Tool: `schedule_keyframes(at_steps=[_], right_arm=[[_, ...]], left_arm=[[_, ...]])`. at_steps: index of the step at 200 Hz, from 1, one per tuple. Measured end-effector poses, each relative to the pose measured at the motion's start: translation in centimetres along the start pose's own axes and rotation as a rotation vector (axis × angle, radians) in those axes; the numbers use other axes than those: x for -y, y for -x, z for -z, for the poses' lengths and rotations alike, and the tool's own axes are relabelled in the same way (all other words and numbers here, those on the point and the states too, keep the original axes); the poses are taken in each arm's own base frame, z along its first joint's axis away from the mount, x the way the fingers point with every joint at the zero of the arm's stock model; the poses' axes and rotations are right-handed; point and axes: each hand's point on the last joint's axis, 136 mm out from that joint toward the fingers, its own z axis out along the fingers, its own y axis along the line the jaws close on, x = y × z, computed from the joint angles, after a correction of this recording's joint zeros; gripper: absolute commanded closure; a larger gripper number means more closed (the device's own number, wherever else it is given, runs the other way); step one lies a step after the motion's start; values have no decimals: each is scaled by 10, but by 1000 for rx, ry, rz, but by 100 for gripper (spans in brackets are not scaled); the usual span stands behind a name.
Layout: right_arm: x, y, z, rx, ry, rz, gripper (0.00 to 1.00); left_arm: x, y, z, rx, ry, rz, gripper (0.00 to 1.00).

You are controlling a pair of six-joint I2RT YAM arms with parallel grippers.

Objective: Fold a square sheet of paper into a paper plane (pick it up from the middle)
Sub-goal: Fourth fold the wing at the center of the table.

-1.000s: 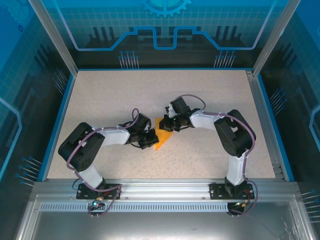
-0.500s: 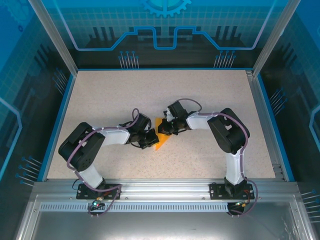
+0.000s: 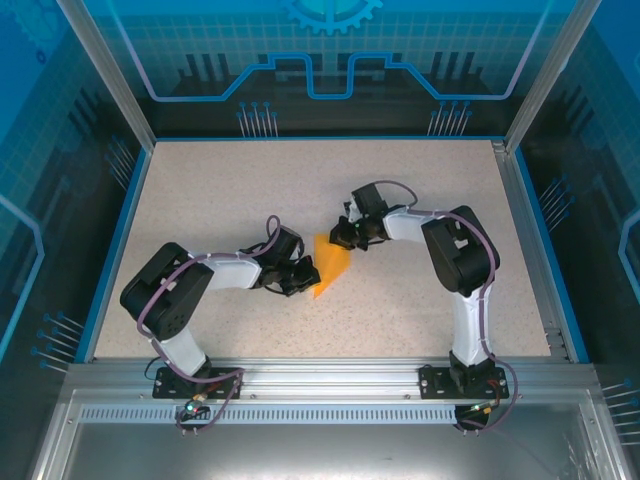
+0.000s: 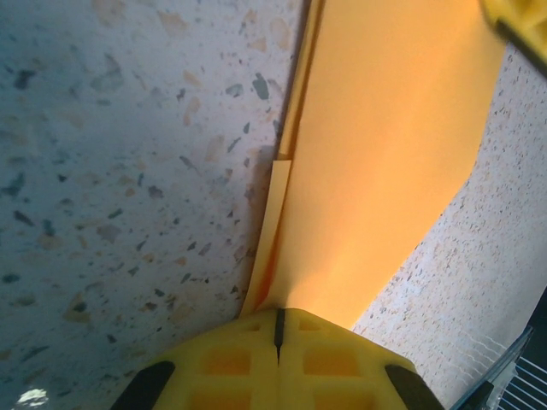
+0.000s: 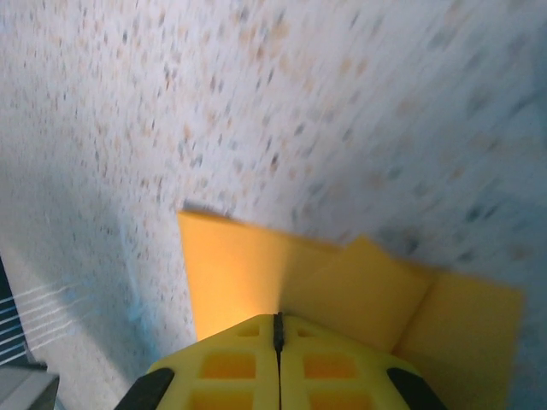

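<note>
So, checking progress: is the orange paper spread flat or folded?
Folded. The orange paper is a pointed wedge, not a square; the wrist views show overlapping layers and a doubled edge.

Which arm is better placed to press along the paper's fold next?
Left, likely: its shut end effector sits at the paper's fold, which runs straight ahead. The right end effector is at the far corner.

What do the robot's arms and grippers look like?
The left arm and right arm are white tubes with chunky black joints, and thin purple cables loop along them. The left gripper and right gripper have yellow pads with square dimples.
</note>
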Motion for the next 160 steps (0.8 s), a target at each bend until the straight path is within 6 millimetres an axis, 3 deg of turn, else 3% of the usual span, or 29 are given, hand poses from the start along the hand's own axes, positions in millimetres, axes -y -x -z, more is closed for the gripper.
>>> schedule_keyframes(at_steps=[25,74,129,160], right_arm=[[9,14,5,24,-3,-22,94],[11,22,8,23,8,-26,93],[11,70,34,129,-15,13,91],[-2,62,40,114,15,41,92]], left_arm=[[0,0,-1,4,-8,-4,100],[1,1,-1,8,-16,-26,100],[1,1,-1,8,-16,-36,100],[1,1,-1,8,-15,-51,100]])
